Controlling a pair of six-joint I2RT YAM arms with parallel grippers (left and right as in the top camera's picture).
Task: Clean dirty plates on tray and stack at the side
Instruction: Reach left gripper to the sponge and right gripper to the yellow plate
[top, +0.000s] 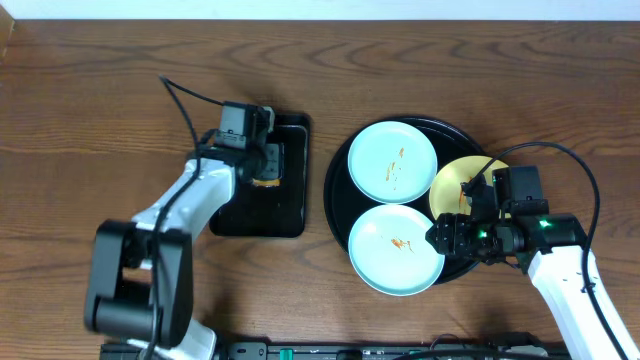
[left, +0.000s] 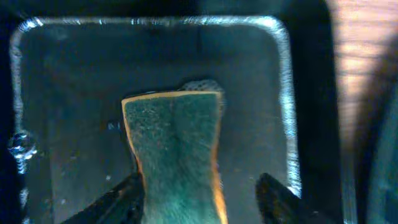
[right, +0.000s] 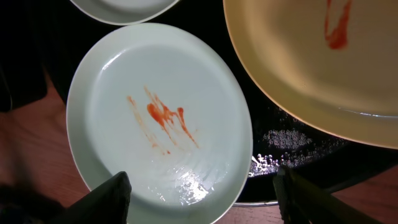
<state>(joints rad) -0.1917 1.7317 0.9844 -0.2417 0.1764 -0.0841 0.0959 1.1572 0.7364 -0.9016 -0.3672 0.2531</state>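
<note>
**Fig.** Round, glossy black tray (top: 336, 195) with a low rim, on a wood-grain worktop (top: 90, 80). It carries three shallow round plates, each with thin orange-red smears:
- a mint plate (top: 392, 160) on its far side;
- a second mint plate (top: 396, 250) on its near side, overhanging the rim;
- a yellow plate (top: 452, 180) on its right, partly hidden by the right arm.

The right jaws are spread wide and empty, over the near mint plate's edge. Left of the tray, a rectangular black tray (top: 290, 205) holds a green-faced, orange-edged sponge (left: 177, 149). The left jaws straddle the sponge, parted. Whether they touch it is unclear.
</note>
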